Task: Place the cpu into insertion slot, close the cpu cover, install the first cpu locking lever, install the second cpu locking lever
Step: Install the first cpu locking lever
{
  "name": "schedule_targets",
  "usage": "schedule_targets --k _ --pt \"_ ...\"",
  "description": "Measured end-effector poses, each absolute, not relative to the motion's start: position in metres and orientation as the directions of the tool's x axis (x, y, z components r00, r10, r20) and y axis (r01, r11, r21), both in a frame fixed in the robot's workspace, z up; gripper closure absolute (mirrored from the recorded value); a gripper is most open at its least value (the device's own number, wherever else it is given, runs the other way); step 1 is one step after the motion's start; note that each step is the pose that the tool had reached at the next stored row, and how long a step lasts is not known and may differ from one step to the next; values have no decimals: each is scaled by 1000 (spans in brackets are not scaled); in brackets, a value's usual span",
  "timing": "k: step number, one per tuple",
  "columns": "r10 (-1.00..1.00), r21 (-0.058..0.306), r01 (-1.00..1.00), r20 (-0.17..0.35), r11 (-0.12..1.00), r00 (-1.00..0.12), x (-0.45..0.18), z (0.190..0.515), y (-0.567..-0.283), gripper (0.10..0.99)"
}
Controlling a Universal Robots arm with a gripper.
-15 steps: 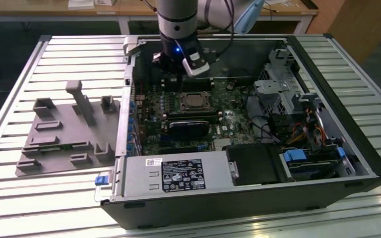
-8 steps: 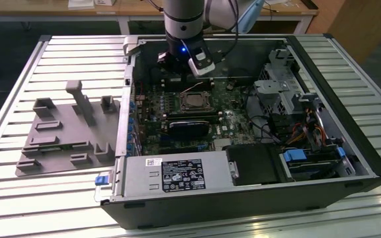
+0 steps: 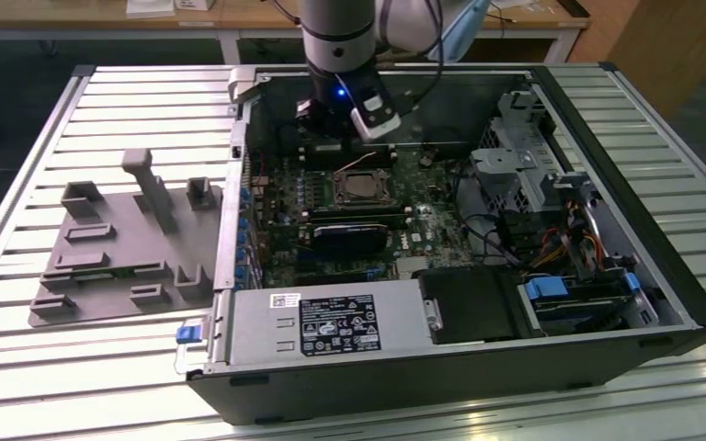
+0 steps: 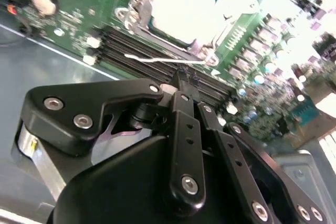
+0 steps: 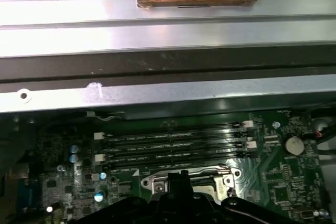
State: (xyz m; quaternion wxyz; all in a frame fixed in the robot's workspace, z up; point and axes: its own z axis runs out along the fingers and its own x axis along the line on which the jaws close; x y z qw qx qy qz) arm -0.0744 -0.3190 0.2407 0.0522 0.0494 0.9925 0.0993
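Cpu [image 4: 181,9] in insertion slot [image 4: 135,11] inside computer case [image 3: 451,367]

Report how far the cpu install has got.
The cpu sits in the insertion slot, and the cpu cover looks down over it. The end effector hovers beside a thin locking lever, apparently unlatched. Latching the levers seems left.

grey fixture plate [image 3: 120,248] on slatted table [image 3: 34,367] | power supply [image 3: 328,323] | memory slots [image 5: 173,148] | coin cell [image 5: 294,145]
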Motion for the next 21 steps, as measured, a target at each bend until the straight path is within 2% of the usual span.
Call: schedule_targets --k 5,9,21 --pt "107 195 74 -162 978 -981 -75 240 -319 984" --pt "107 197 68 -195 978 -975 -75 238 -319 984" --pt "175 197 135 -202 971 -964 -73 230 -319 984"
